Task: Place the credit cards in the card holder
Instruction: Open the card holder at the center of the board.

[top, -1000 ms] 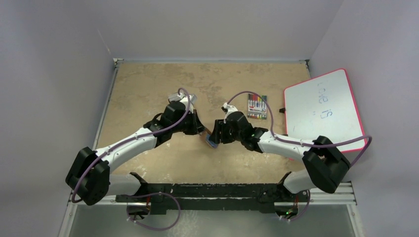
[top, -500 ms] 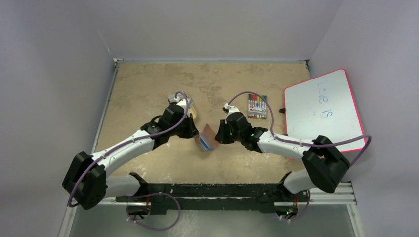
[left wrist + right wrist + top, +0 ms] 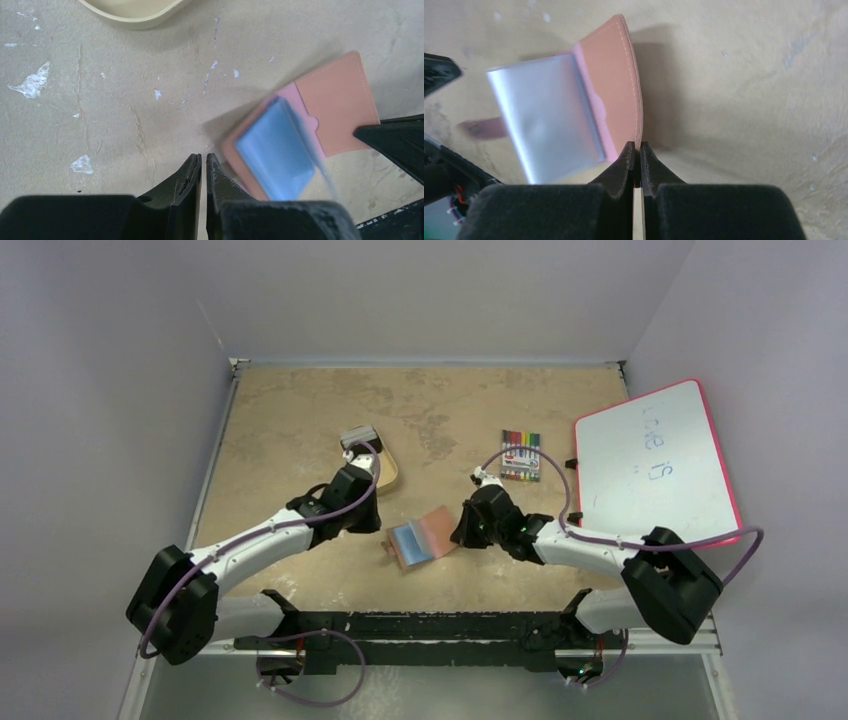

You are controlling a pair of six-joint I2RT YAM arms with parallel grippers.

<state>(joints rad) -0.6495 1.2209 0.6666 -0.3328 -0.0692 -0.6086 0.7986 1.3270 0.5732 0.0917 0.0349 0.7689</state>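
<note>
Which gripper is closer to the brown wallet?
Right. The right gripper is closed on the wallet at its brown edge; the left gripper sits just beside its other end.

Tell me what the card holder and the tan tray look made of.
The card holder: tan-pink leather or imitation, matte, with a stitched edge; its inner pockets look glossy blue-grey, perhaps clear plastic. The tray: smooth cream plastic, probably, with a rounded moulded rim.

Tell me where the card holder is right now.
Top view: the card holder lies open near the middle of the table, just right of the left fingers, its right edge pinched in the right fingers.
</note>
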